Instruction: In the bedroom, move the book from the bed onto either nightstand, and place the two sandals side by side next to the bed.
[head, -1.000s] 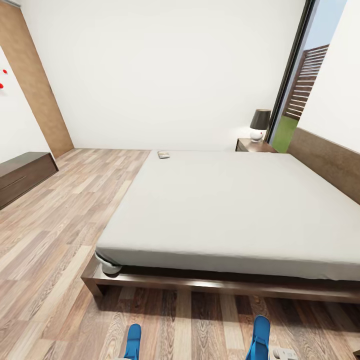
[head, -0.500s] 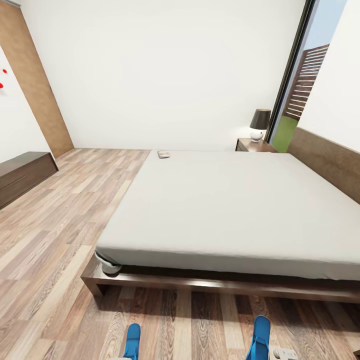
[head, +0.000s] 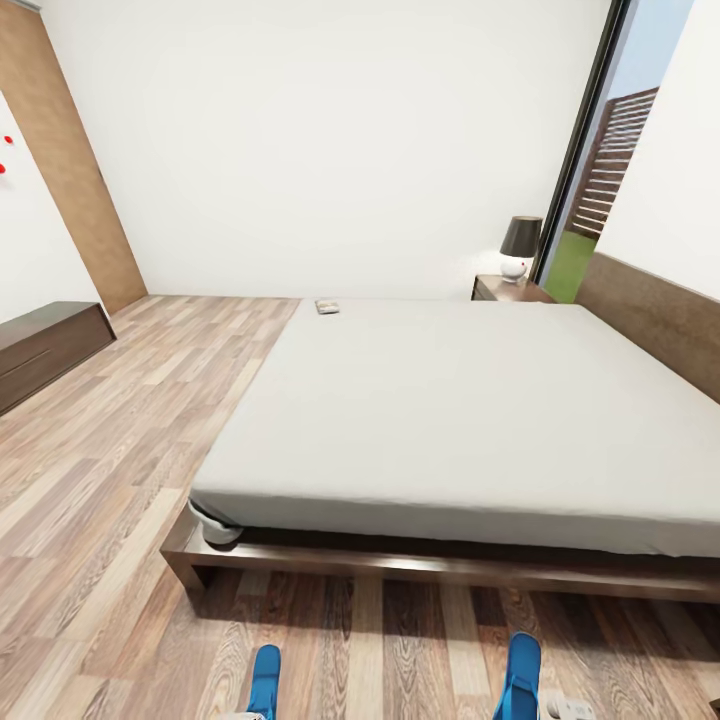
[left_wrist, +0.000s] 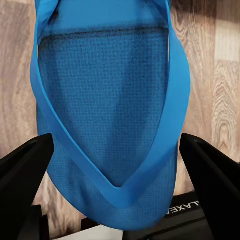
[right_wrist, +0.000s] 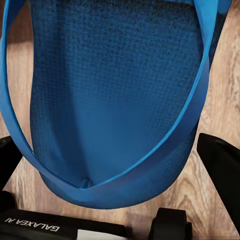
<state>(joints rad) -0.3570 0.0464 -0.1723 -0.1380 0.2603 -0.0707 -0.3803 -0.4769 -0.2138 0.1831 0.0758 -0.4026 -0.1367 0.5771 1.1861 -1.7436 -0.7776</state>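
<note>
The bed (head: 470, 400) reaches from the middle of the head view to its right edge, and the book (head: 326, 307) lies at its far left corner. A nightstand (head: 503, 290) stands behind the bed's far right corner. Two blue sandals (head: 265, 680) (head: 522, 672) poke up at the bottom edge, above the floor in front of the bed frame. In the left wrist view my left gripper (left_wrist: 116, 145) is shut on one sandal (left_wrist: 110, 100), a black finger on each side of it. My right gripper (right_wrist: 106, 145) holds the other sandal (right_wrist: 115, 90) the same way.
A lamp (head: 519, 248) with a dark shade stands on the nightstand. A long dark dresser (head: 45, 350) lines the left wall beside a brown door (head: 75, 180). A tall window (head: 600, 170) is at the back right. Wood-plank floor (head: 120, 450) lies left of the bed.
The whole head view has shifted very slightly, so the camera has moved a little. Both sandals remain in the grippers in the same places.
</note>
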